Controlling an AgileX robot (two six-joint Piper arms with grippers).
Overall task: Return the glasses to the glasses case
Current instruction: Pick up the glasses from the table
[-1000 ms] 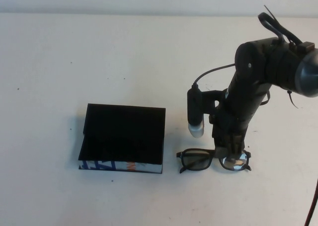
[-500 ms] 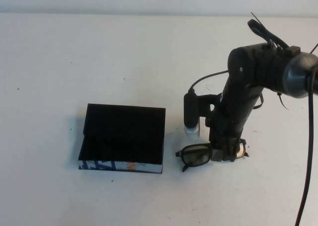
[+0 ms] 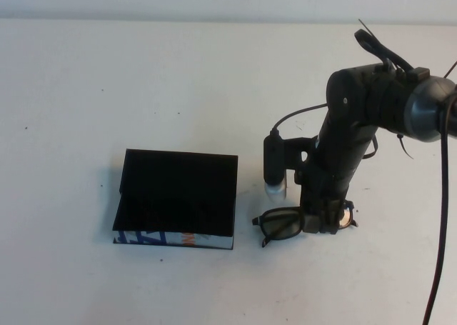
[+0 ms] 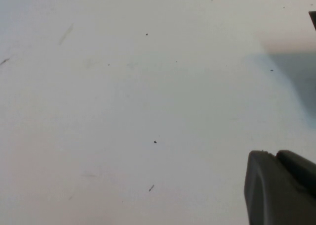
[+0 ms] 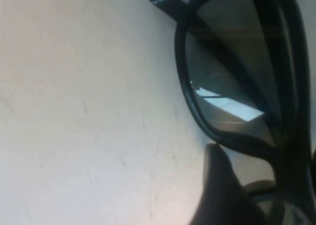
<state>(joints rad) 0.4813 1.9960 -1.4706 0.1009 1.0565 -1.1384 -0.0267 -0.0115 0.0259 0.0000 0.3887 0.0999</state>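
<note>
The right gripper [image 3: 325, 221] is clamped on the glasses [image 3: 285, 223] at their bridge, just right of the glasses case [image 3: 177, 196], so lifting and carrying them over comes next, while the left gripper [image 4: 281, 188], unreadable, idles over bare table.

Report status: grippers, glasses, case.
Right gripper shut on glasses, right of the case. Left gripper out over bare table. Case lid closed.

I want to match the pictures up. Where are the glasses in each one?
High view: the glasses lie right of the glasses case, under the right end effector.
Right wrist view: the glasses fill the picture.
Left wrist view: not in it.
Shared landmark: the white table.
</note>
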